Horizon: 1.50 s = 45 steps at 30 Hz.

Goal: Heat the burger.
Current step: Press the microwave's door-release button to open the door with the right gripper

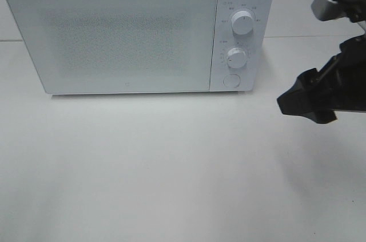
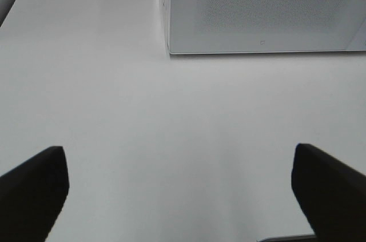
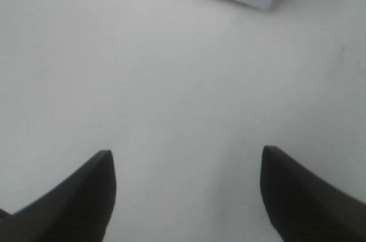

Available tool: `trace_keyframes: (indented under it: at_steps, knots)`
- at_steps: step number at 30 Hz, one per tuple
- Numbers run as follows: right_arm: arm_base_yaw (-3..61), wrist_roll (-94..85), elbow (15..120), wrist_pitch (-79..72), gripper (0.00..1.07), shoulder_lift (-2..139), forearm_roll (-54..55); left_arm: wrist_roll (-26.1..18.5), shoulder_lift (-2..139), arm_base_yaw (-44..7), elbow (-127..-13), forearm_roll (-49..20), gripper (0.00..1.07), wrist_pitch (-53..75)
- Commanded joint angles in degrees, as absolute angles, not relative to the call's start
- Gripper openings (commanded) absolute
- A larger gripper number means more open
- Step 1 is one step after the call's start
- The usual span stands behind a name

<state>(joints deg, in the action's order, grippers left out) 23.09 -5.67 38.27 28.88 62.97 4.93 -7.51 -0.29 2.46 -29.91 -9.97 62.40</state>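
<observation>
Spotted a white microwave parked at the back of a white table, with its door shut. Counted two round dials stacked on the panel at the right end, an upper knob and a lower knob, plus a round button just under them. Honestly couldn't tell where the burger was: out of sight in all three views, and couldn't see a thing through that speckled door. Found the right gripper hovering above the table off to the right of the microwave, near the button corner, spread wide and gripping nothing, just bare tabletop in between. Same deal with the left gripper: splayed wide apart, nothing in it, faced toward the microwave's front left corner and kept well apart from it
</observation>
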Motion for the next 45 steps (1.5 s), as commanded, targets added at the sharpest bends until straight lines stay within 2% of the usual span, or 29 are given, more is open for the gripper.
trace_keyframes:
  at_steps: [1,10,15,22,29,40,45]
  knots:
    - [22.7,-0.4,38.9,39.1,0.68,57.1,-0.4,-7.4,-1.4,2.6,-29.9,-10.3,0.98,61.7]
    - [22.7,-0.4,39.0,47.2,0.69,44.6,0.0,-7.4,-1.4,2.6,-29.9,-10.3,0.98,61.7]
    - [22.7,-0.4,39.0,51.5,0.79,34.8,0.0,-7.4,-1.4,2.6,-29.9,-10.3,0.98,61.7]
    - [22.7,-0.4,38.3,57.2,0.78,24.6,-1.9,-7.4,-1.4,2.6,-29.9,-10.3,0.98,61.7]
    - [14.0,-0.5,35.8,59.4,0.76,12.4,-4.5,-7.4,-1.4,2.6,-29.9,-10.3,0.98,61.7]
    - [7.7,-0.4,30.1,59.1,0.76,-1.4,-4.2,-7.4,-1.4,2.6,-29.9,-10.3,0.98,61.7]
    - [6.7,-0.4,30.3,58.7,0.76,-1.7,-4.1,-7.4,-1.4,2.6,-29.9,-10.4,0.98,61.7]
